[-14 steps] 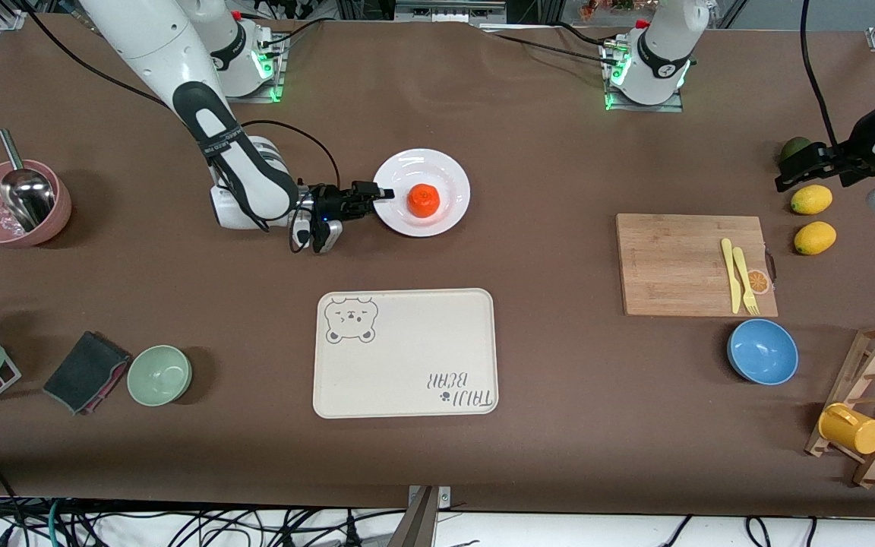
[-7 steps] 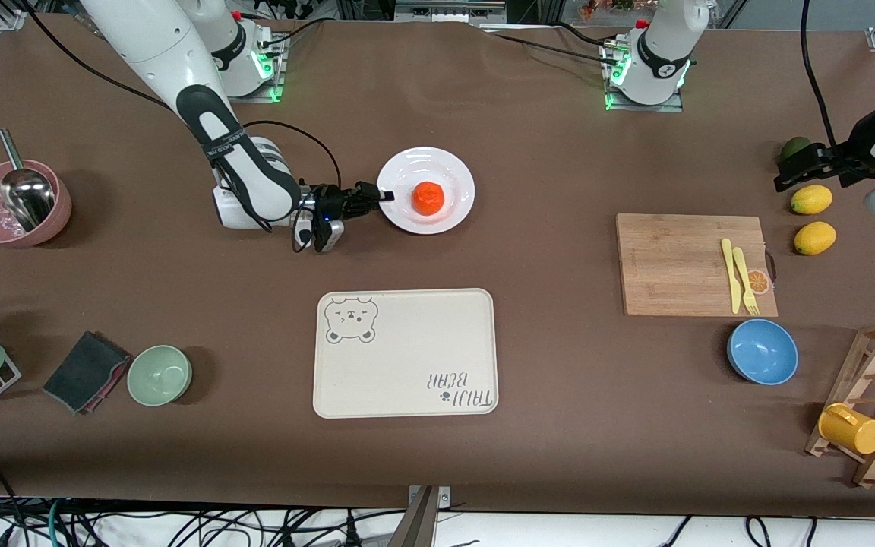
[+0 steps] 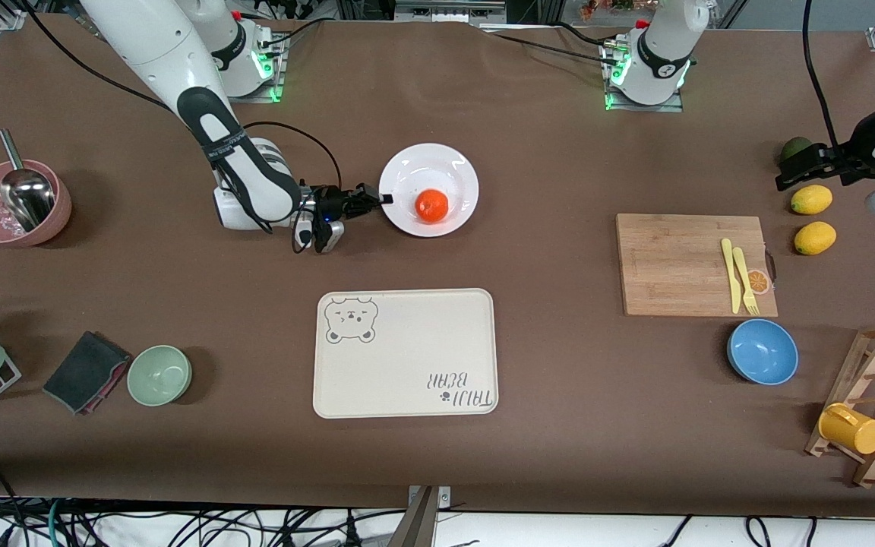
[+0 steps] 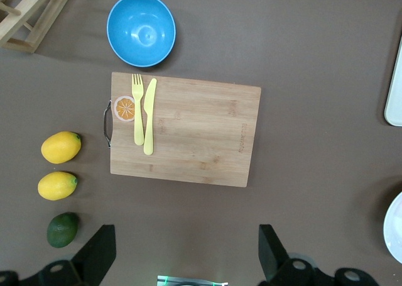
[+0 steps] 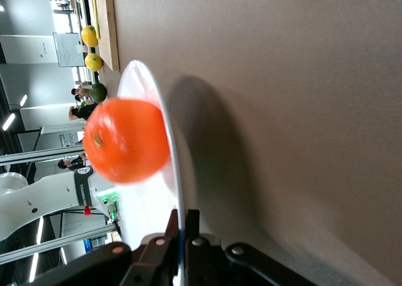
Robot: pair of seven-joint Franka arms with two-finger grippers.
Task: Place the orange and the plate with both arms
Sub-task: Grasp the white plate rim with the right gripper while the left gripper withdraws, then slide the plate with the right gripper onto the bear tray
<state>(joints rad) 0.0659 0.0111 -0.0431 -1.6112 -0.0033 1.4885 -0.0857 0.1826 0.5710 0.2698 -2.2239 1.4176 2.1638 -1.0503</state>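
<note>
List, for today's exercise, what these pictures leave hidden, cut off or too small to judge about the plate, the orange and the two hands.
- Plate in the left wrist view: cut off by the picture's edge.
- Orange underside: hidden against the plate in every view.
- Right hand in its wrist view: rear partly cut off by the edge, pinching the rim.
- Left hand in the front view: fingers too small to judge.

Small two-line lettering is printed at the lower right corner of the beige tray [image 3: 407,353], lower centre of the front view; a bear face marks its upper left corner
</note>
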